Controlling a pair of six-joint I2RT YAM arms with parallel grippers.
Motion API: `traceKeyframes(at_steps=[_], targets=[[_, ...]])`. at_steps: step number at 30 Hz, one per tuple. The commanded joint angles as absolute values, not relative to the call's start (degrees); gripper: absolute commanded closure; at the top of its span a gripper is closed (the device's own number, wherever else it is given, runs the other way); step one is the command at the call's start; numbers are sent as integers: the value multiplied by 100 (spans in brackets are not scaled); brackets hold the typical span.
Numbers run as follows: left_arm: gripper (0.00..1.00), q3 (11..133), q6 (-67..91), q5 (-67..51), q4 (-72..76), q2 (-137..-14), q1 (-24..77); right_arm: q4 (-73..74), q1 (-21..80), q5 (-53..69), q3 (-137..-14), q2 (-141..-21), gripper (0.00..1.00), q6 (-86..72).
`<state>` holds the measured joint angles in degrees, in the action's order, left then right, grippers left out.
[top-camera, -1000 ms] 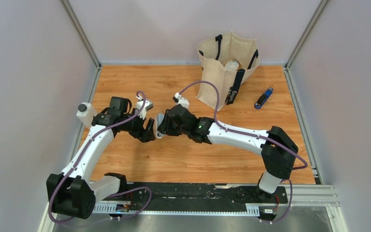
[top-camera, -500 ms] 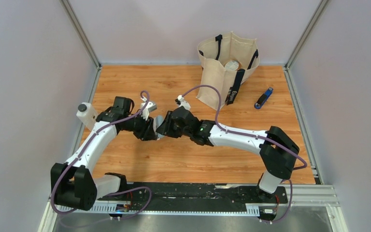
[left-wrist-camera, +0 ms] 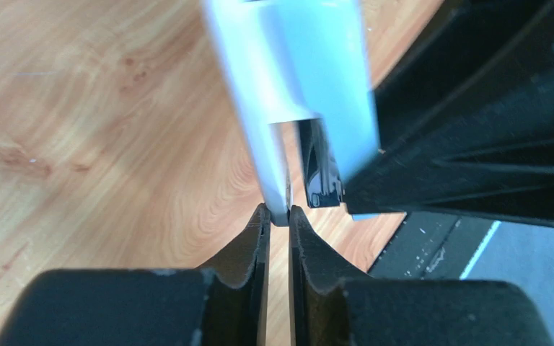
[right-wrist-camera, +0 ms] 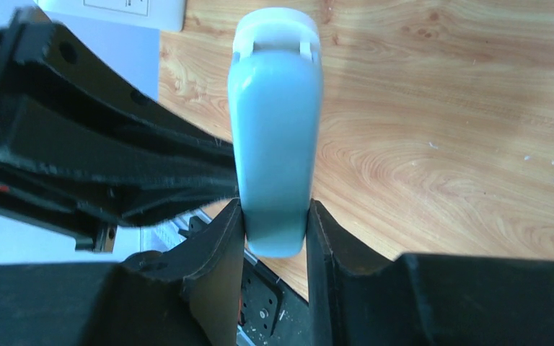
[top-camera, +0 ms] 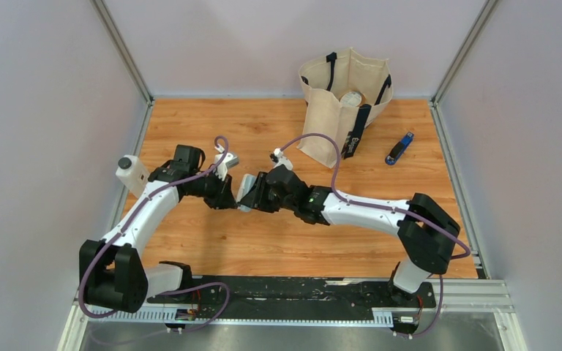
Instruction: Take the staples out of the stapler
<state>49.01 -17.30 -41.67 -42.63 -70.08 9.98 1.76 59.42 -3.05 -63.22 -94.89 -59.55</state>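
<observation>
The right gripper [right-wrist-camera: 275, 216] is clamped on a pale grey-blue object [right-wrist-camera: 275, 137], one black finger [right-wrist-camera: 220, 252] pressed to each flank of its near end. The jaws stand only as wide as that body. The object runs straight away from the wrist camera and ends in a white rounded cap at its far end.

Over to the left gripper [left-wrist-camera: 278, 216]: it is pinched nearly closed, with just a sliver between the fingertips. In that sliver sits the end of a thin pale strip coming down from the same grey-blue object. A dark, glossy metal piece hangs just beside the strip, outside the grip. So both claws have this one object, meeting nose to nose above the middle of the wooden table [top-camera: 278, 241], left of centre.

The stapler [top-camera: 400, 148] is the object they both hold. A blue and black utility knife lies flat on the table at the far right, just right of the beige tote bag [top-camera: 329, 121] and well apart from both arms. Its long axis runs on a diagonal, dark end towards the near left, lighter tip towards the far right corner. Nothing touches it. A white bottle [top-camera: 130, 174] with a dark cap stands at the left edge, beside the left arm.
</observation>
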Motion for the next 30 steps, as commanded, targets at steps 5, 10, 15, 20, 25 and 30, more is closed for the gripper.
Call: traceKeyframes(at_steps=[5, 10, 15, 20, 25, 30], targets=[[98, 5027, -2171, -3024, -3753, -7014, 993, -633, 5906, -97, -5986, -8921, 100, -5687], [100, 4922, -2346, -2506, -3525, -6830, 1098, -510, 5976, -123, -5793, -8790, 100, -5178], [100, 4703, -2522, -1944, -3218, -6531, 1265, -379, 5994, -97, -5669, -8719, 100, -4782], [100, 4421, -2873, -1197, -2883, -6285, 1651, -176, 6055, 377, -5608, -8894, 100, -4071], [100, 4114, -3242, -511, -2515, -6109, 2021, -35, 6292, 273, -5344, -8938, 100, -3455], [100, 3798, -3524, -18, -2049, -5994, 2293, -26, 6495, 1, -5159, -8930, 100, -3226]])
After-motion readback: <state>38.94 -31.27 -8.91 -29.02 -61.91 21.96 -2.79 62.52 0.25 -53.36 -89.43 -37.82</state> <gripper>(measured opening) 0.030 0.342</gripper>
